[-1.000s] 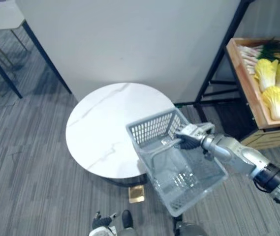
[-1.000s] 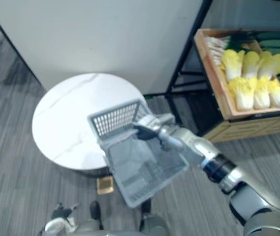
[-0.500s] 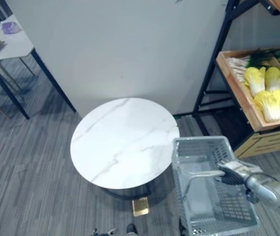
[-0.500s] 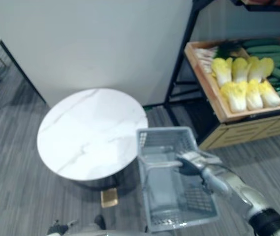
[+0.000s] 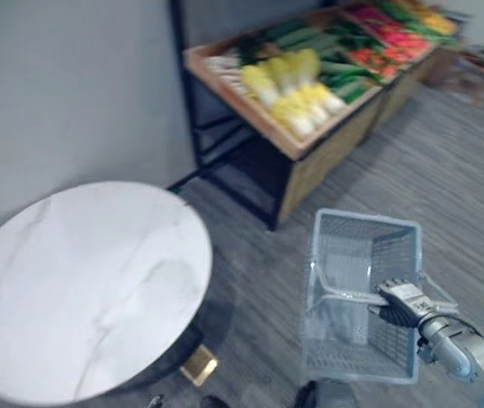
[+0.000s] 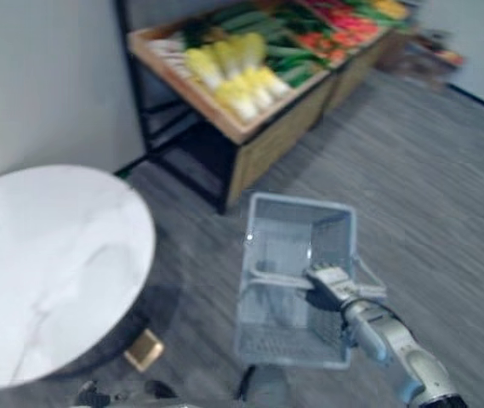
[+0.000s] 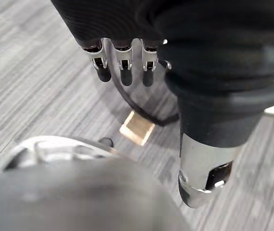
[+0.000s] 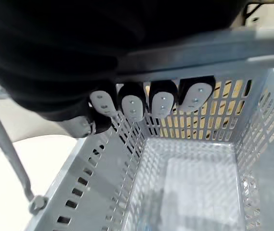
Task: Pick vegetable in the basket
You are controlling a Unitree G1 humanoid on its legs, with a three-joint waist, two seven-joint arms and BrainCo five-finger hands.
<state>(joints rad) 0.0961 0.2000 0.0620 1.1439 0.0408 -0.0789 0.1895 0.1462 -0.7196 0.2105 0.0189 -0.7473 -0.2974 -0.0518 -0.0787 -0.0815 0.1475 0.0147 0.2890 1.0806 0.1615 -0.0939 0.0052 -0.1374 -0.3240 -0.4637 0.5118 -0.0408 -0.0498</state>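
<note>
Our right hand point(image 5: 405, 303) has its fingers point(image 8: 162, 103) curled round the handle point(image 5: 344, 295), so the empty basket point(image 5: 369, 234) hangs level before the vegetables point(image 5: 297, 85). Our left hand point(image 7: 123, 62) hangs loose-fingered, free to pick.

I am holding the grey slotted basket point(image 5: 367, 234) by its handle point(image 5: 342, 295) in my curled right hand point(image 5: 405, 303), open side up; the yellow-green cabbages point(image 5: 297, 89) are lying side by side in the wooden crate point(image 5: 242, 106), well apart from it

Wooden shelf point(image 5: 242, 106): yellow cabbages point(image 5: 297, 93), green vegetables point(image 5: 337, 70), red vegetables point(image 5: 384, 34). Grey floor point(image 5: 446, 170): round white table point(image 5: 80, 289), tan block point(image 5: 199, 367) at its base.
</note>
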